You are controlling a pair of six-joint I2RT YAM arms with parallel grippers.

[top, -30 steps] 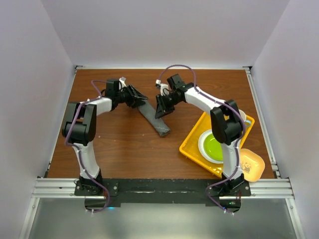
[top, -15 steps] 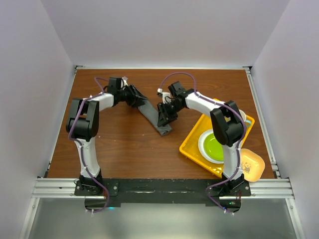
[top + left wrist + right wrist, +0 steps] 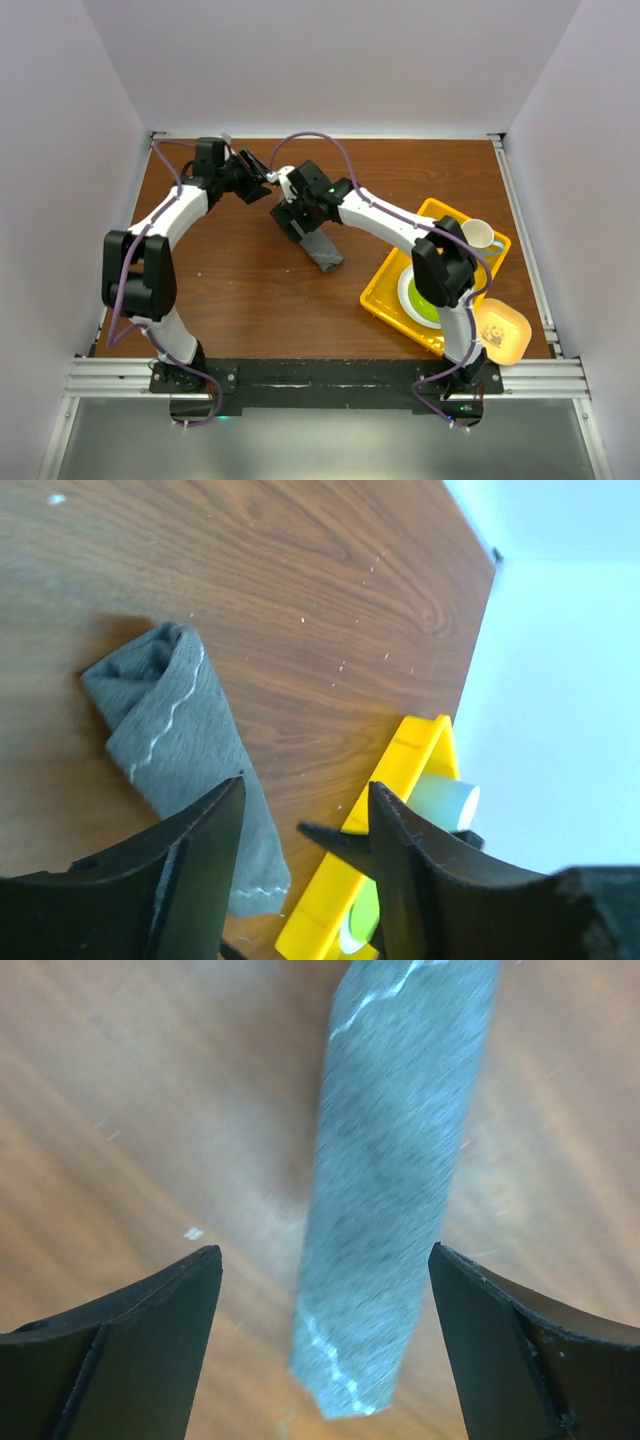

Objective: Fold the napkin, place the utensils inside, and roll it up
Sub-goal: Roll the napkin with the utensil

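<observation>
The napkin [image 3: 324, 254] lies rolled into a narrow dark grey bundle on the wooden table, its pale stitched line showing in the left wrist view [image 3: 172, 718]. My right gripper [image 3: 297, 214] hovers open over the roll's far end, its fingers [image 3: 150, 1330] standing wide on either side of the napkin [image 3: 400, 1160] without touching it. My left gripper [image 3: 256, 177] is open and empty, up and to the left of the roll and apart from it, its fingers [image 3: 200, 860] framing part of the roll and the yellow tray. No utensils show in any view.
A yellow tray [image 3: 385, 290] at the right holds a green plate [image 3: 428, 296] and a white cup [image 3: 478, 235]. A yellow bowl [image 3: 505, 331] sits beside the tray near the front edge. In the left wrist view the tray [image 3: 400, 770] lies beyond the napkin.
Both grippers opened and let go of the napkin roll. The left gripper drew up and slightly left. The right gripper swung left over the roll's far end. The roll stayed put.
</observation>
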